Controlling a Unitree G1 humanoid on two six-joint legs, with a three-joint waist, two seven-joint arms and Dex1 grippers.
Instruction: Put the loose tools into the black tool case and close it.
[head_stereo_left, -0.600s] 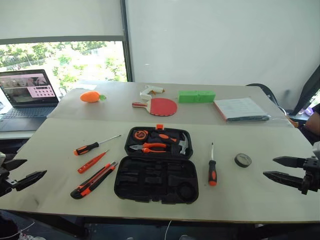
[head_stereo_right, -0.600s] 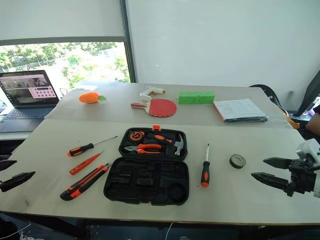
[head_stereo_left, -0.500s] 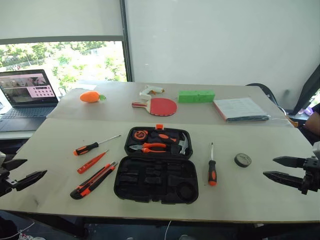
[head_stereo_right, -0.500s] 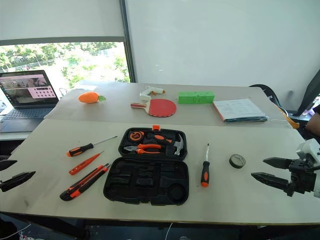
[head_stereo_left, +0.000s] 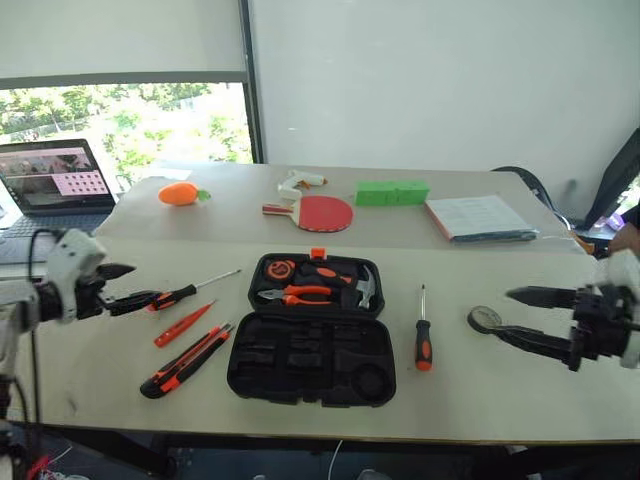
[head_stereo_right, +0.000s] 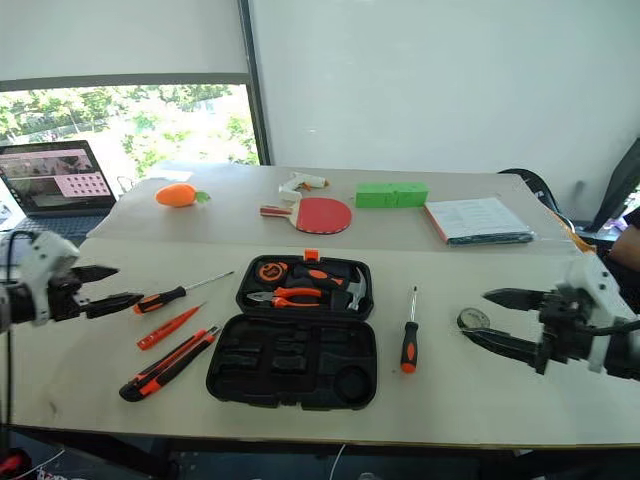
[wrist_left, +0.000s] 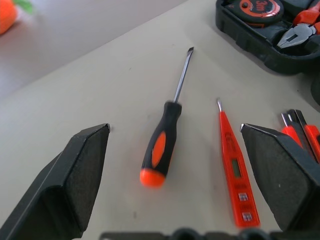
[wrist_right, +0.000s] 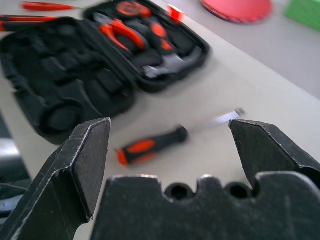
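The black tool case (head_stereo_left: 300, 365) lies open mid-table, its far half holding pliers, a hammer and a tape measure. Left of it lie a black-and-orange screwdriver (head_stereo_left: 190, 291), a slim red-orange screwdriver (head_stereo_left: 185, 324) and a utility knife (head_stereo_left: 188, 359). Another screwdriver (head_stereo_left: 425, 335) and a small tape roll (head_stereo_left: 485, 319) lie to its right. My left gripper (head_stereo_left: 138, 284) hovers open just behind the left screwdriver's handle (wrist_left: 162, 142). My right gripper (head_stereo_left: 505, 314) is open beside the tape roll, facing the right screwdriver (wrist_right: 155, 142).
On the far table sit a laptop (head_stereo_left: 55, 180), an orange carrot toy (head_stereo_left: 180, 193), a glue gun (head_stereo_left: 300, 182), a red paddle (head_stereo_left: 320, 212), a green block (head_stereo_left: 392, 192) and a stack of papers (head_stereo_left: 482, 218). The near table edge runs just below the case.
Both grippers have swung inward over the table: the left one up to the left screwdriver's handle, the right one in to the tape roll. Tools and case have not moved.
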